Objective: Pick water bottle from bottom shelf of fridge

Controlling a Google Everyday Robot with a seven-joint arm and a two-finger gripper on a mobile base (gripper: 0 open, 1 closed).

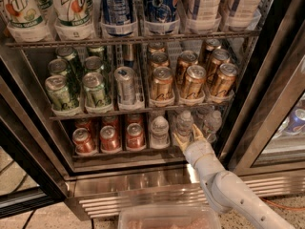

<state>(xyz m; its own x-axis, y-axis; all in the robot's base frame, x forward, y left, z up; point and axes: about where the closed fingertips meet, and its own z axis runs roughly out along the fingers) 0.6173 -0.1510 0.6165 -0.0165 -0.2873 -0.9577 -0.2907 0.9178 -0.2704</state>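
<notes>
At the bottom shelf (pixel 123 152) of the fridge (pixel 143 181), the gripper (pixel 187 134) has been placed low against the middle lane of clear bottles, toward the 3 o'clock side of the rack. Its jaws are set one on each side of the water bottle (pixel 184 121), whose pale cap is seen above them at 12 o'clock. Whether the plastic is actually touched cannot be told. The bottle is flanked by a like bottle (pixel 159 129) at its 9 o'clock and another (pixel 212 120) at its 3 o'clock, each kept upright in its own lane, so a narrow, straight entry is called for. The red soda cans (pixel 109 138) are lined up further toward 9 o'clock, well clear of the jaws. The arm (pixel 223 185) is angled up from 5 o'clock, under the gold cans (pixel 191 81) on the rack above. Whether the grasp is completed cannot be judged; closing on thin crinkly plastic is likely to deform it.
</notes>
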